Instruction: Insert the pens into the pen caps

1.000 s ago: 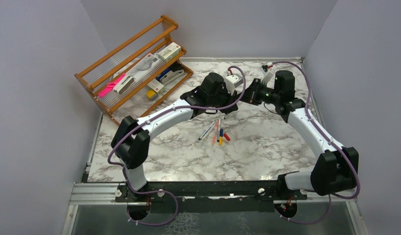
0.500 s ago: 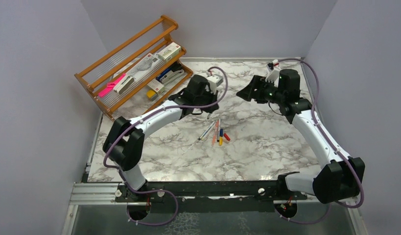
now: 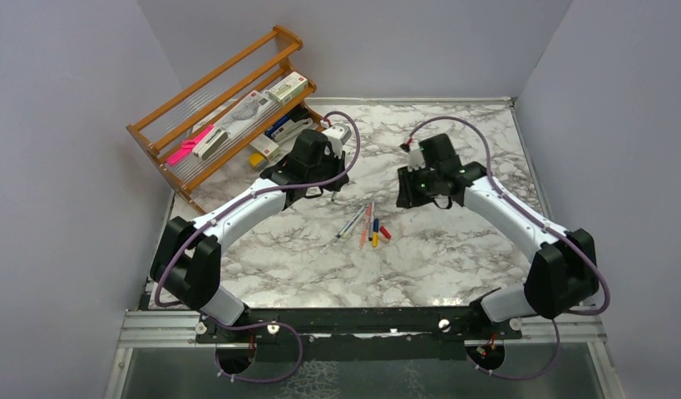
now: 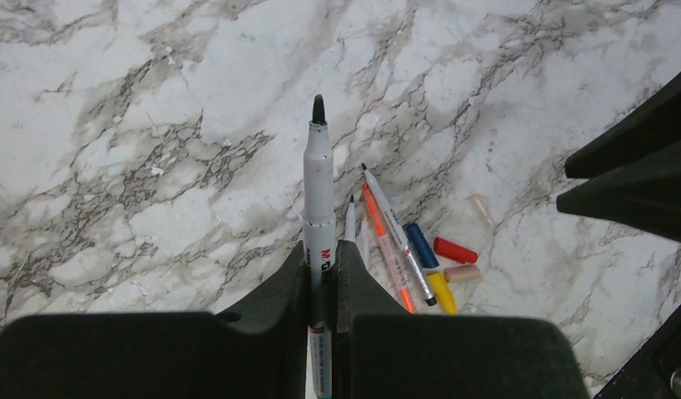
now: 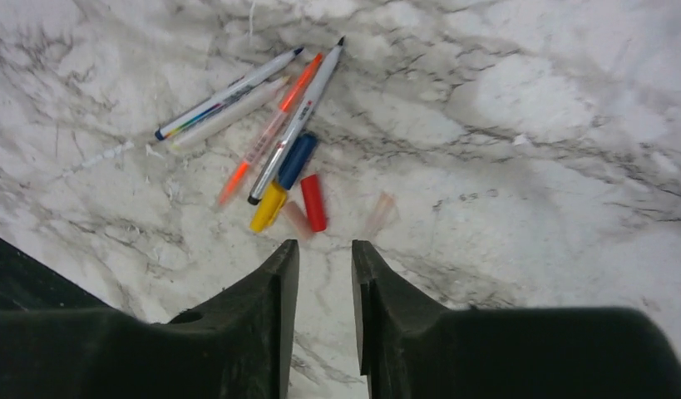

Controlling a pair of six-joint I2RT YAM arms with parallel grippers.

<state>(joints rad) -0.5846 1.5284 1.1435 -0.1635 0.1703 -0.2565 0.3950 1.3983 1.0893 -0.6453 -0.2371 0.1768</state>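
Pinched between the closed fingers (image 4: 288, 278) of the left gripper (image 4: 322, 259): one grey-white pen (image 4: 318, 187), with a bare dark-green tip pointing away from the wrist and red print on the barrel just at the grip. Held above the marble table (image 3: 453, 249), apparently clear of the surface. Beyond and slightly right of it in the left wrist view, a loose bunch of four more pens (image 5: 262, 125) lying flat near the middle of the table: a rainbow-printed pen (image 5: 229, 93), a plain white pen (image 5: 224, 114) touching alongside it, an orange pen (image 5: 270, 133), and a black-tipped white pen (image 5: 308, 96) pressed against the orange one. At the near ends of those last two, a huddle of pen caps (image 5: 312, 193): a dark blue cap (image 5: 296, 160) touching the white barrel, a yellow cap (image 5: 268, 207) at its end, a red cap (image 5: 314, 209) just beside, a pale pink cap (image 5: 297, 221) between yellow and red, and another pale cap (image 5: 378, 214) slightly apart to the right. Just short of that huddle in the right wrist view, the right gripper (image 5: 324, 249), parted by a narrow gap with nothing between the fingers, hovering off the table. Farther out, at the far left corner, a slanted wooden rack (image 3: 229, 112) with small boxes and a bright pink bar (image 3: 189, 147).
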